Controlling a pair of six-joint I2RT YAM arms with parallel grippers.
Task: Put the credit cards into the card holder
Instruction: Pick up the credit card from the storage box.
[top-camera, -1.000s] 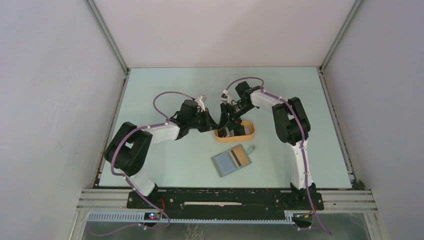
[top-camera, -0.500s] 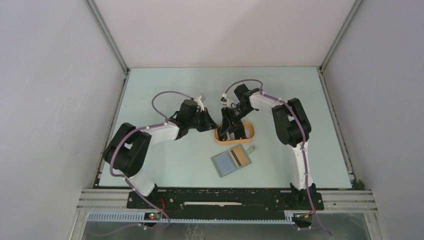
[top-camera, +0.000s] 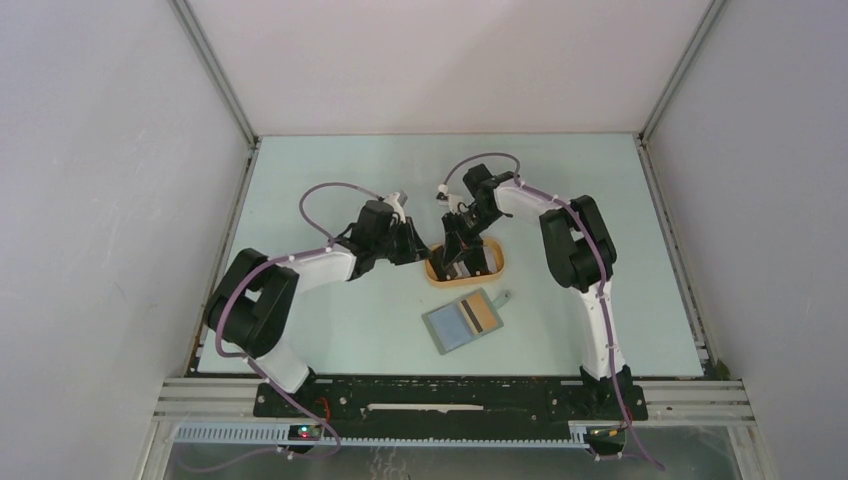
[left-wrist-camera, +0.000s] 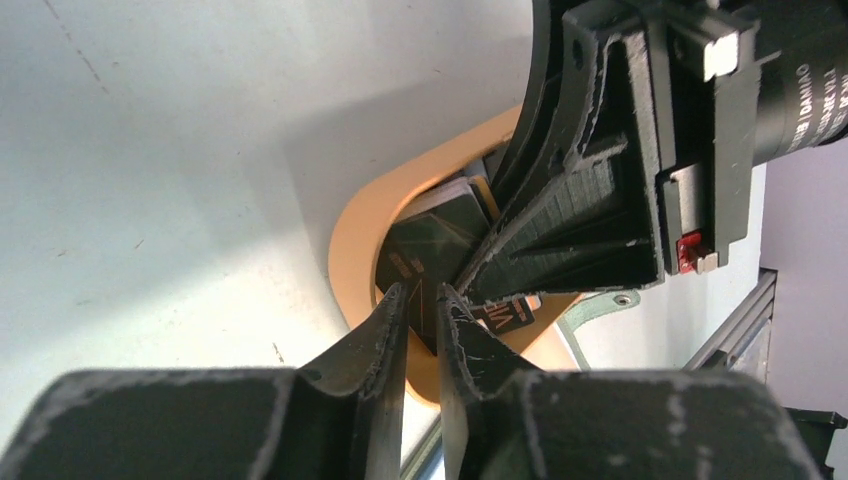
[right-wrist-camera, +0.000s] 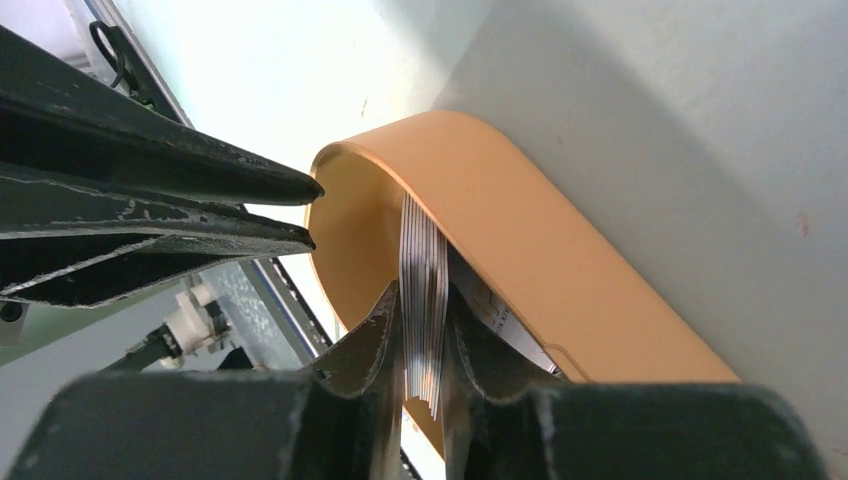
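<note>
**A:** Right wrist cam: the right gripper (right-wrist-camera: 423, 298) is pinching a sheaf of cards (right-wrist-camera: 420, 235) that stands on edge in the orange tray (right-wrist-camera: 520, 220). I'd guess that's so one can be peeled off.

**B:** Yeah. The left gripper (left-wrist-camera: 420, 292) sits just beside it, jaws barely parted and empty. I count one tray, one wallet (top-camera: 448, 332) lying open nearby, and one tan card (top-camera: 481, 314) on it. The sheaf's too tight to count.

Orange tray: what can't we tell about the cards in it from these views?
- Right wrist: credit cards stand edge-on in the right gripper; count and faces unreadable.
- Left wrist: the right gripper's body hides most of the orange tray; only a few dark cards show their faces.
- Top view: the right gripper covers part of the tray's contents; card holder too small to make out slots.
</note>
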